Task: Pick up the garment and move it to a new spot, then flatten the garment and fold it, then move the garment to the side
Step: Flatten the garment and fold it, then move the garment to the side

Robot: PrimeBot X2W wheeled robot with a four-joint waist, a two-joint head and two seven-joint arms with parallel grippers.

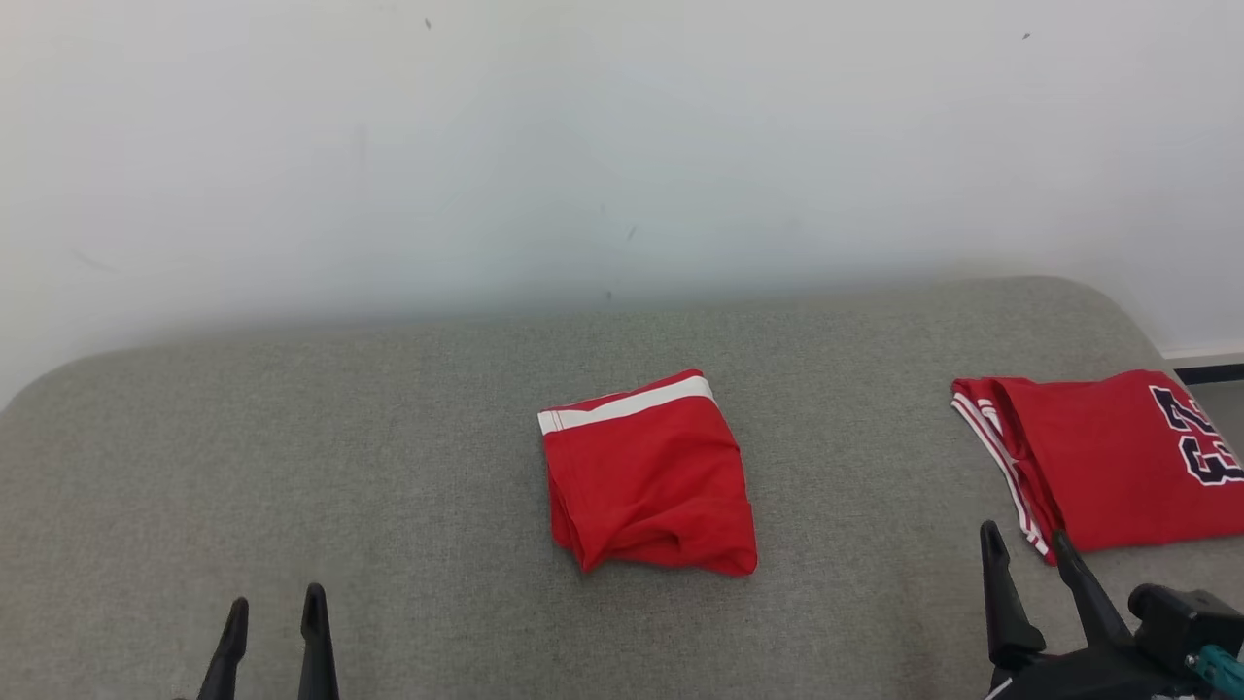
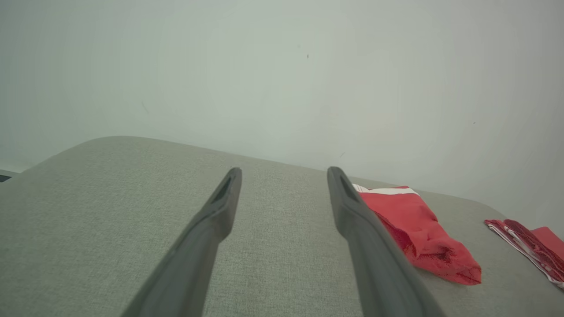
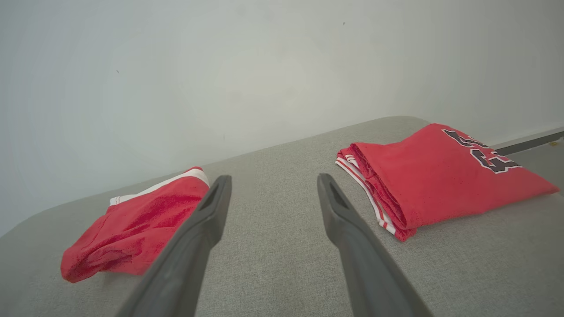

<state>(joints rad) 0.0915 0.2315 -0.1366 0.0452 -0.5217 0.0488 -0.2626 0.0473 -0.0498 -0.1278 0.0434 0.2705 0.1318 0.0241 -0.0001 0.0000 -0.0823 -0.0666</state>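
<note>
Grey cushion point(image 1: 389, 467) — folded shorts point(image 1: 649, 476) centre, jersey point(image 1: 1108, 457) right.

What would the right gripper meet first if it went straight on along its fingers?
Likely bare grey cushion: the right gripper points into the gap between the folded red shorts and the numbered red jersey, with the wall beyond. The jersey's folded edge lies close beside that line; depth is unclear.
</note>
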